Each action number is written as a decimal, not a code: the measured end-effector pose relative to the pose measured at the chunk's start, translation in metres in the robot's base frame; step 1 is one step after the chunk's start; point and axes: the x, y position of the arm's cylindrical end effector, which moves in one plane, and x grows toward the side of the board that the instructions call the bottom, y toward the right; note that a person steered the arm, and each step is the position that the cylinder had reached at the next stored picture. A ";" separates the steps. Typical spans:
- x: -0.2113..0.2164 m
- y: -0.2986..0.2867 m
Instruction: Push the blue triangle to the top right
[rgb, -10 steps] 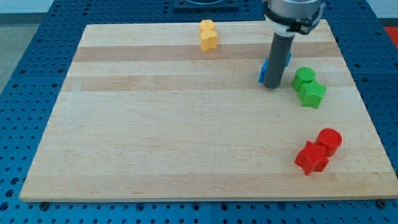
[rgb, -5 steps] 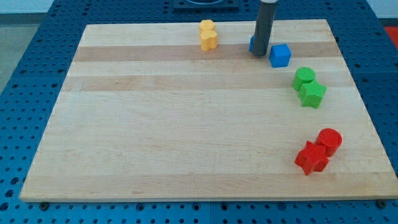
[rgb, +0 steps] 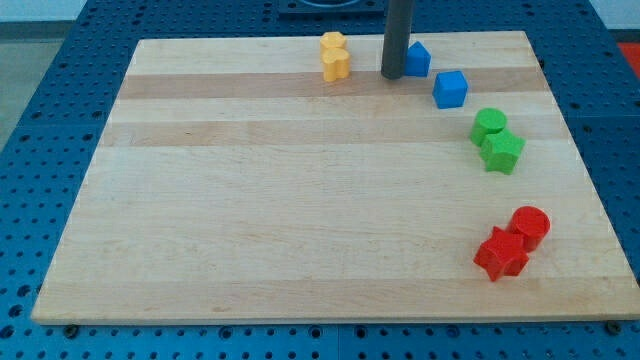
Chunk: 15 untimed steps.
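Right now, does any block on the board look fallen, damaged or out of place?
Nothing stands out. All blocks sit flat on the wooden board; my tip is just left of the blue triangle, near the top edge.

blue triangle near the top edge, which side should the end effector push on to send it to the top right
Push on the blue triangle's left face, coming from the view's left. My tip already sits against that side, slightly below its middle, so contact is about right. The block lies close to the board's top edge, so the push should probably run mostly rightward; that also stays above the blue cube.
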 end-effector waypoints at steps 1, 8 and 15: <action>-0.011 0.003; -0.036 0.026; -0.045 0.086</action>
